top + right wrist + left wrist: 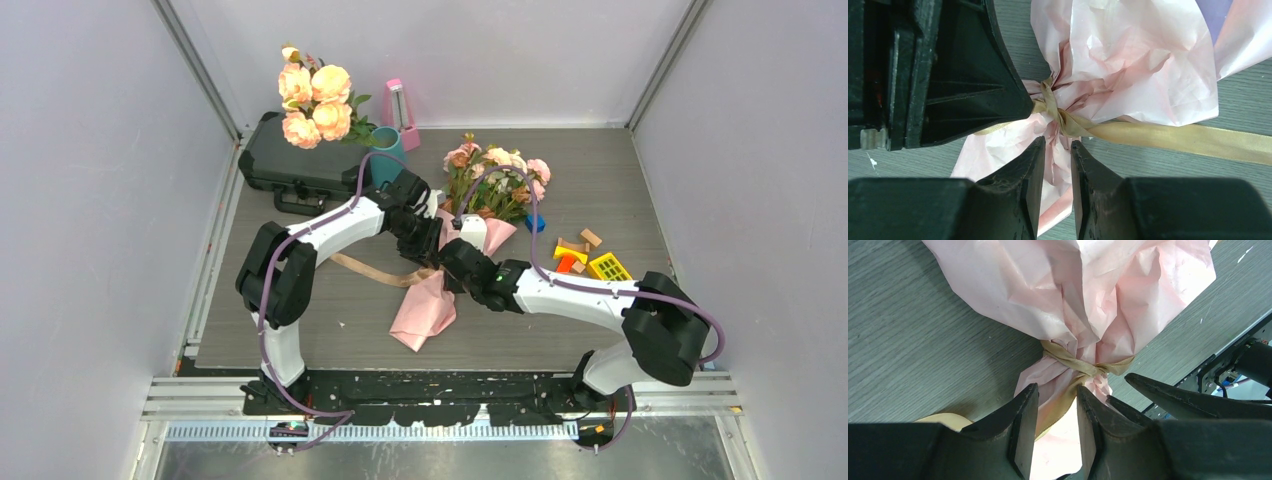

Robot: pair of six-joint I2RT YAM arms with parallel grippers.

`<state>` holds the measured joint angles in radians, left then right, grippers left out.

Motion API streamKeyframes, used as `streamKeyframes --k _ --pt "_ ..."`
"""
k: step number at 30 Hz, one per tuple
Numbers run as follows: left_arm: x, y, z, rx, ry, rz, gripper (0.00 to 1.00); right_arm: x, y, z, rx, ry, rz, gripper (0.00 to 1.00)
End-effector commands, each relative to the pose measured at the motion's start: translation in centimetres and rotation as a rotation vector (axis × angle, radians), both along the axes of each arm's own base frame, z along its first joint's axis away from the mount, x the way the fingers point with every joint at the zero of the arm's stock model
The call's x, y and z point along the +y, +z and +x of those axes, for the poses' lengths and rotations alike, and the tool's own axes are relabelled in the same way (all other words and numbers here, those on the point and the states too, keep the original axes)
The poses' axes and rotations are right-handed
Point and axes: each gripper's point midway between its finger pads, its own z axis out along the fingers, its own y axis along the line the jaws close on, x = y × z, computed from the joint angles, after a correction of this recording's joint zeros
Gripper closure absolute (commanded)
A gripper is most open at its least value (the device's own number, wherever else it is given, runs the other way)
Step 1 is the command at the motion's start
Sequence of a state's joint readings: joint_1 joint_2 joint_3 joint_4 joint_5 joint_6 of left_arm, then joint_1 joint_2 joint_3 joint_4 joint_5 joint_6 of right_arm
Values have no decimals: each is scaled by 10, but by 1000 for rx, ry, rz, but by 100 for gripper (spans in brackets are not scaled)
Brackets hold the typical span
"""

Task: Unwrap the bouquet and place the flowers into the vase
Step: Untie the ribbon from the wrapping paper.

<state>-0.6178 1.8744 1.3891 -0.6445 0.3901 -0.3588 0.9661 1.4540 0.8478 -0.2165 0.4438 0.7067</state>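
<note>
The bouquet (497,175) lies across the table's middle, small pink and cream roses pointing to the far side, pink crinkled paper (425,310) flaring toward me. A tan ribbon (1088,367) is knotted round its neck, one tail (1188,140) trailing over the table. My left gripper (1057,388) is open at the knot, a ribbon strand lying loosely between its fingers. My right gripper (1058,141) is part open at the paper-wrapped neck just below the knot (1060,117). Both grippers meet there (437,250). The teal vase (386,160) stands behind the left arm.
Big peach-orange roses (315,100) rise beside the vase, over a black case (295,165) at the back left. A pink metronome-shaped object (397,100) stands at the rear wall. Coloured wooden blocks (585,258) lie at the right, a blue one (536,222) near the flowers.
</note>
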Motion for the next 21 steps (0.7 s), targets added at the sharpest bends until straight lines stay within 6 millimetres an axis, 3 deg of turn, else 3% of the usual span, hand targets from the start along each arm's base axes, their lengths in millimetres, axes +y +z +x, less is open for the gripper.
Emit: streamKeyframes --k 1,14,21 --pt "-10 24 10 -64 -22 -63 64 5 20 13 -61 -47 32 69" --pt "-12 27 9 -70 -33 -82 59 8 16 18 -66 -48 3 71" --pt "-13 26 9 -70 -33 -83 64 6 10 21 -66 -58 -22 71"
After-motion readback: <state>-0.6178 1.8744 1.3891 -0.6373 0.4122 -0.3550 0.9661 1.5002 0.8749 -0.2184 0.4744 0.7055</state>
